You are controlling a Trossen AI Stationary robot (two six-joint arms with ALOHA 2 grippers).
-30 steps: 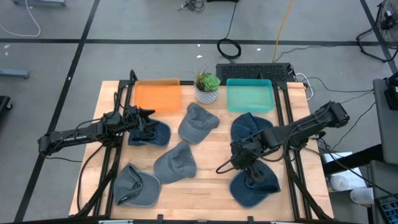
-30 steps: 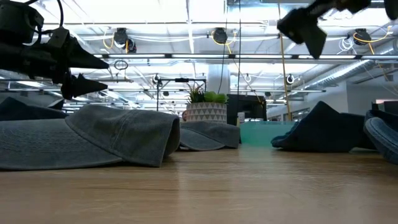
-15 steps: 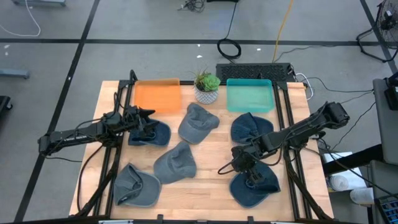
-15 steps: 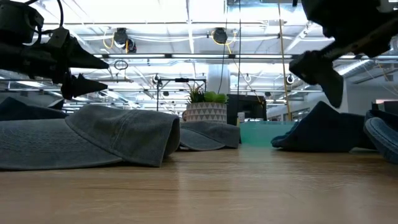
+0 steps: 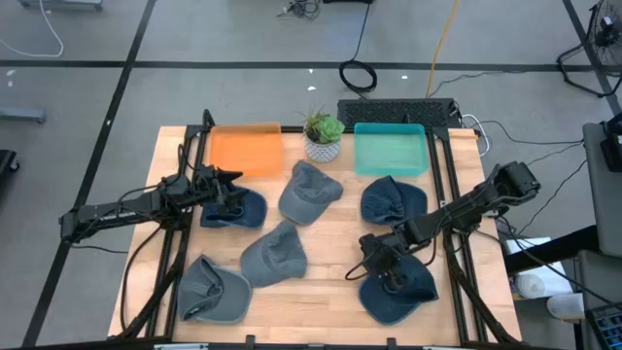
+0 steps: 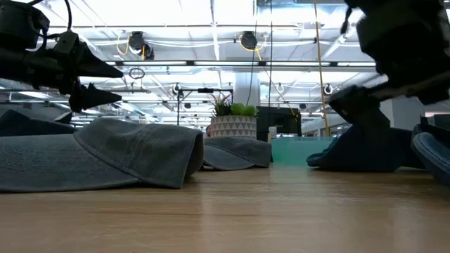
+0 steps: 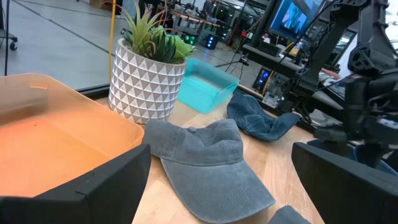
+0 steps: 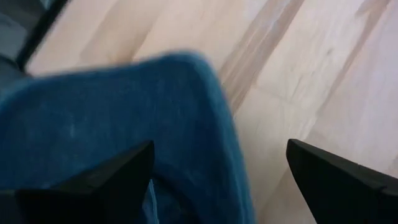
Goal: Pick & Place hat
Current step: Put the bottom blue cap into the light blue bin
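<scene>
Right wrist view: blue hat (image 8: 124,137) is blurred and cut off by the frame edges; only a curved edge over the wooden table (image 8: 311,74) is readable. Which part of the hat this is cannot be told.

Low view: right gripper (image 6: 365,105) is out of focus and cropped at the top and right edges; its fingertips are not distinguishable there. The dark hat (image 6: 373,151) behind it is partly hidden. The teal bin (image 6: 299,149) shows only a strip between hats.

High view: left gripper (image 5: 225,190) covers part of a navy hat (image 5: 243,207); contact between them cannot be judged.

Left wrist view: monitor (image 7: 297,17) content is too small to read.
</scene>
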